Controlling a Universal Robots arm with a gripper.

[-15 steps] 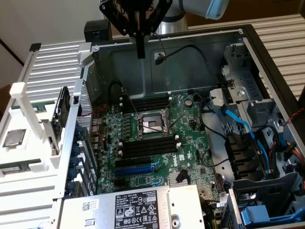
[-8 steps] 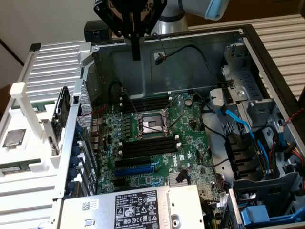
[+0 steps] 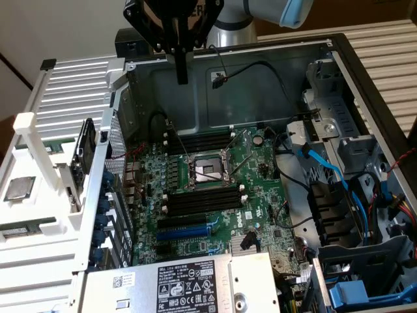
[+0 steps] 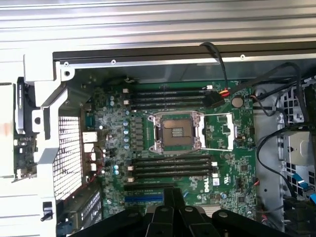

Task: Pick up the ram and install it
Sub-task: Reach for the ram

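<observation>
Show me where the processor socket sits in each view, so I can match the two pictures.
Exterior view: the processor socket is near the picture's middle, on the green motherboard, between two banks of black memory slots.
Wrist view: the processor socket lies between the same two banks of memory slots.
Shared landmark: the blue expansion slot, just past one bank of slots.

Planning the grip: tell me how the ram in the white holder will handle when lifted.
The ram looks like a thin flat board: probably stiff and light. Its narrow edges may slip. Sunk in the white holder, it may snag.
</observation>
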